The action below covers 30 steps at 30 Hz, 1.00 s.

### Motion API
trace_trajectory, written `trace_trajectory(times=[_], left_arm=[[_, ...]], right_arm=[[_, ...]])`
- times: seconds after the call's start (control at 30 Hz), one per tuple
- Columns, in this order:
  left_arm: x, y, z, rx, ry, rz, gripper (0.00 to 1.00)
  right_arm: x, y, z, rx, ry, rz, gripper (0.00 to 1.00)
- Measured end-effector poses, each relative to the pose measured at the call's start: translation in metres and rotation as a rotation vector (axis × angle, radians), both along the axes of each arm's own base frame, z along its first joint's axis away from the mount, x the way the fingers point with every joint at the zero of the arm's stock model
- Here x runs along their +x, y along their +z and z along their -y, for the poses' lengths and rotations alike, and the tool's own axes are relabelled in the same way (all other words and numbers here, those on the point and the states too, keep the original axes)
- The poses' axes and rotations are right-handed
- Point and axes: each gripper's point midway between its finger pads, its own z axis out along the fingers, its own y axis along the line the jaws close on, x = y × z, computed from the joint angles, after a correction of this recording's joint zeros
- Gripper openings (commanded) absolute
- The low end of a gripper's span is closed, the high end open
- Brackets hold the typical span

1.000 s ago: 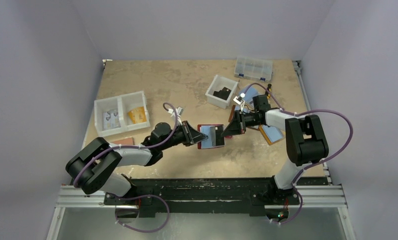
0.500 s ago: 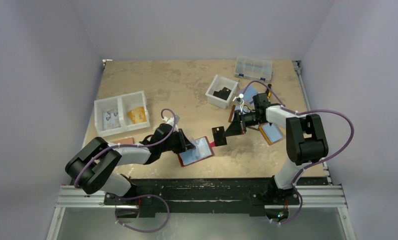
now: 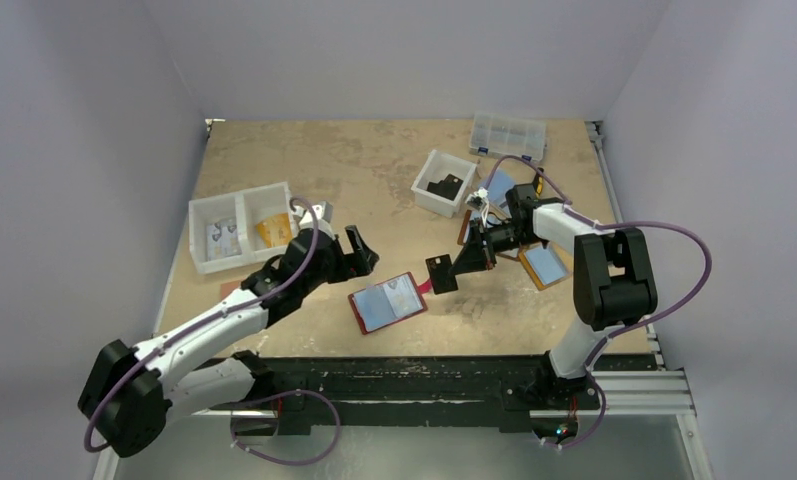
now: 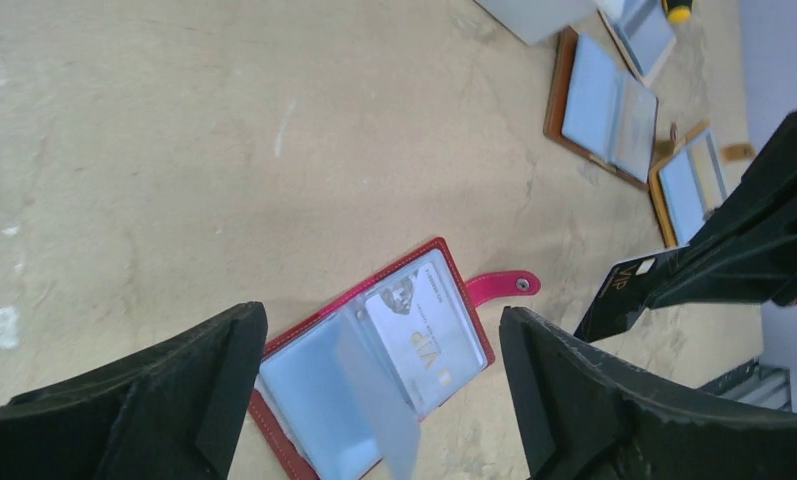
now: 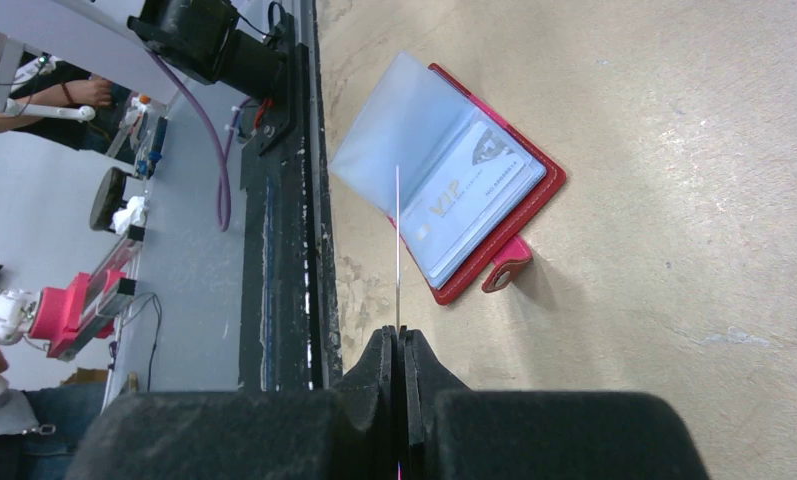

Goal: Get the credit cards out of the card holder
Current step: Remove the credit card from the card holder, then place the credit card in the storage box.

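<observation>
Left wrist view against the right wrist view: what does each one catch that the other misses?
Left wrist only: the printed face of the black plastic card, plus a brown fold-out holder and an orange-tan fold-out holder. Right wrist only: that card edge-on in the right gripper's shut jaws, and the black front rail. Both: the dark red booklet card holder lying open, a pale grey-white card in its sleeve.

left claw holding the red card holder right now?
No, the left claw stands open and apart from the red card holder, which lies spread open on the table.
</observation>
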Motion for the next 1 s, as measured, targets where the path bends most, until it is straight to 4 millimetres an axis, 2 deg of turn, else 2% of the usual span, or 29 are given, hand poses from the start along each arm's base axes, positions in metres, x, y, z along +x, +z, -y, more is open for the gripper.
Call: trace_trajectory(times=[0.1, 0.2, 0.33, 0.43, 0.67, 1.0], left_arm=[[-0.002, 0.013, -0.017, -0.004, 0.077, 0.023, 0.99], [-0.005, 0.033, -0.023, -0.059, 0.095, 0.081, 0.99], [-0.010, 0.066, -0.008, -0.216, 0.029, 0.190, 0.99], [-0.012, 0.080, 0.011, -0.291, -0.053, 0.218, 0.98], [-0.016, 0.063, 0.047, -0.361, -0.194, 0.126, 0.97], [-0.022, 0.072, 0.081, -0.487, -0.301, 0.120, 0.96]], right_arm=[[-0.001, 0.000, 0.002, -0.011, 0.012, 0.015, 0.00], [-0.003, 0.001, 0.002, -0.011, 0.023, 0.029, 0.00], [-0.006, 0.002, 0.003, -0.008, 0.037, 0.038, 0.00], [-0.007, 0.003, 0.003, -0.006, 0.046, 0.044, 0.00], [-0.012, 0.007, 0.003, 0.015, 0.062, 0.050, 0.00], [-0.016, 0.011, 0.003, 0.025, 0.079, 0.061, 0.00]])
